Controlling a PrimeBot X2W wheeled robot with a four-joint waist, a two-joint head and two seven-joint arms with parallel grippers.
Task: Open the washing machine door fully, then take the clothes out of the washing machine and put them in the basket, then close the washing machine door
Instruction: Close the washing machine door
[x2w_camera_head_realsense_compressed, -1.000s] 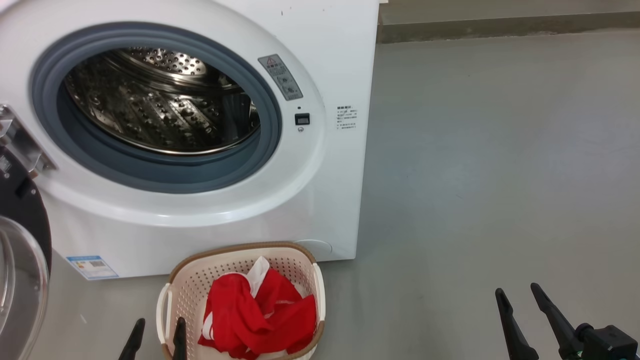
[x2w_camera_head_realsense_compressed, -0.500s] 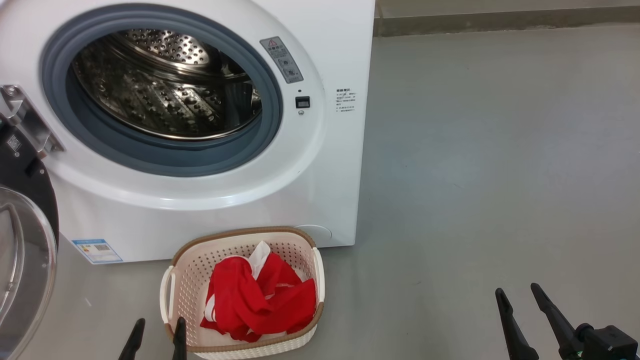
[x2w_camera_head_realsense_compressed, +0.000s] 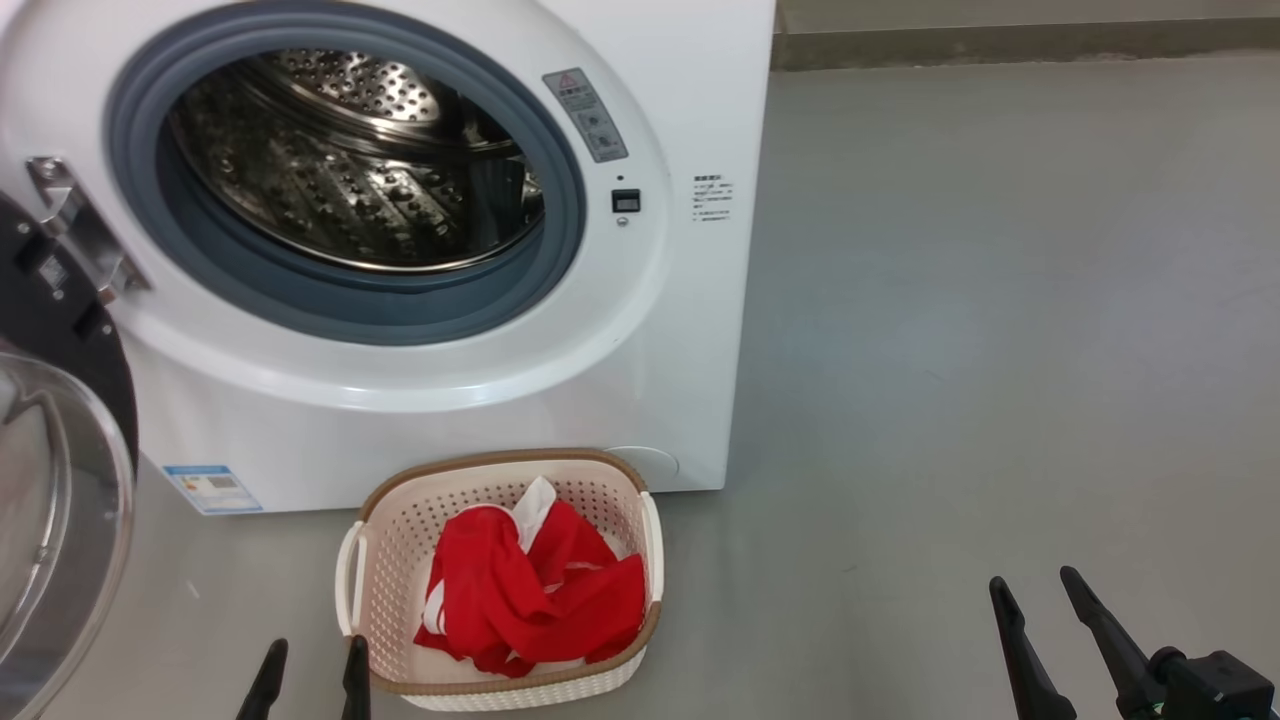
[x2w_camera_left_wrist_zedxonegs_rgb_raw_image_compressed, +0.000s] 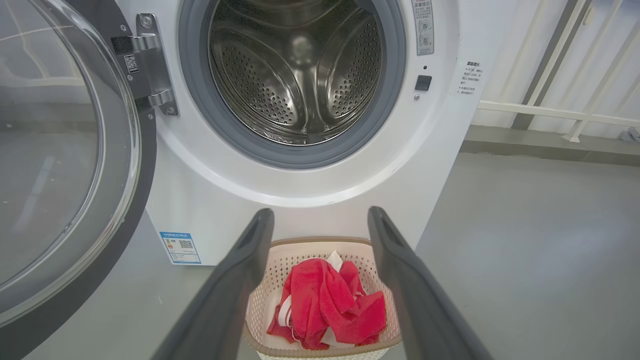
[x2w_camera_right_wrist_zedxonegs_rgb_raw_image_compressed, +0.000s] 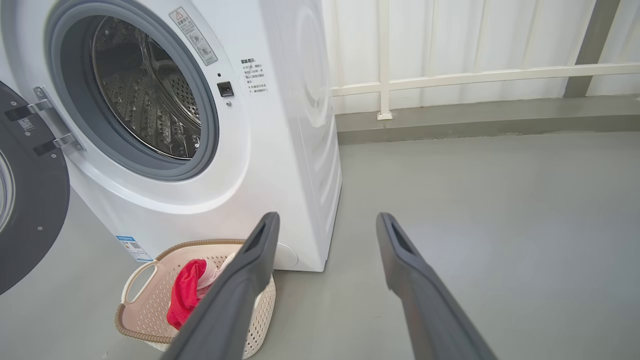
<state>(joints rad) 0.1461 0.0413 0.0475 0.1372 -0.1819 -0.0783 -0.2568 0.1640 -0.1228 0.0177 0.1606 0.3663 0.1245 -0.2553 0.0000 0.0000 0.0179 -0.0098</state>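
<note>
The white washing machine stands with its steel drum bare inside. Its door hangs swung out to the left, black rim and clear bowl facing me; the left wrist view has the washing machine door at the left, and the right wrist view has its rim. The cream basket sits on the floor before the machine and holds the red clothes with a white piece on top. My left gripper is open just in front of the basket's near left corner. Far to the right, my right gripper hangs open over bare floor.
Grey floor stretches to the right of the machine. A low kerb runs along the back. Behind it, the right wrist view has a white railing.
The head camera has shifted, so the machine and basket sit a little further right and higher in the picture. Both grippers keep their places, and the clothes lie as before.
</note>
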